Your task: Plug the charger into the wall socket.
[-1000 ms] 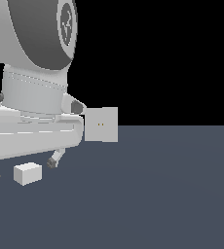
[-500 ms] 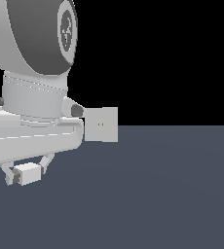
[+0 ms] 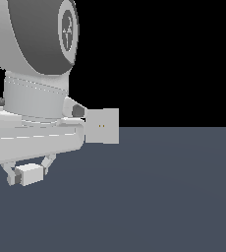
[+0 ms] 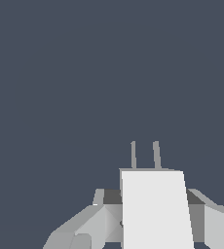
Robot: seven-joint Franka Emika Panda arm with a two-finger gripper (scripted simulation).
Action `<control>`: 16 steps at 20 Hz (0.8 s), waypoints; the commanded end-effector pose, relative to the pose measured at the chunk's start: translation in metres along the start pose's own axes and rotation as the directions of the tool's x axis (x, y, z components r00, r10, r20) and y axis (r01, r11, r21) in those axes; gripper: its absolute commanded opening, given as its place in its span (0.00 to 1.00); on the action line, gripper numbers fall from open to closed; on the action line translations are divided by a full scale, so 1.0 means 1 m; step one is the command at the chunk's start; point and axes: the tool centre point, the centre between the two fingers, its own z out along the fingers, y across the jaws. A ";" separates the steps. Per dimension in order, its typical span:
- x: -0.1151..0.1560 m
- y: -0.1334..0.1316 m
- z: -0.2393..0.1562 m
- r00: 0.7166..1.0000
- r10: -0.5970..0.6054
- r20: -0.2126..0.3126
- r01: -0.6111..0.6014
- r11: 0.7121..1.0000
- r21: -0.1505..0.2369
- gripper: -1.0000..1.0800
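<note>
The small plain white rectangular charger [image 3: 29, 174] is pinched by the fingers [image 3: 9, 173]; tilted prongs could miss the upright white square wall socket [image 3: 101, 126] beyond.

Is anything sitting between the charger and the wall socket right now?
Nothing visible. The gripper holds the charger, and only bare floor shows ahead of its prongs. The wall socket stands off toward the exterior view's right, partly hidden by the arm.

no readable text, labels, brands or numbers anywhere, in either the exterior or wrist view
</note>
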 end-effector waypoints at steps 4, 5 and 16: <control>0.003 0.009 -0.006 0.998 0.069 -0.003 -0.069 0.997 -0.020 0.00; 0.004 0.012 -0.007 0.996 0.088 -0.003 -0.088 0.996 -0.025 0.00; 0.009 0.052 -0.034 0.924 0.382 -0.029 -0.383 0.918 -0.105 0.00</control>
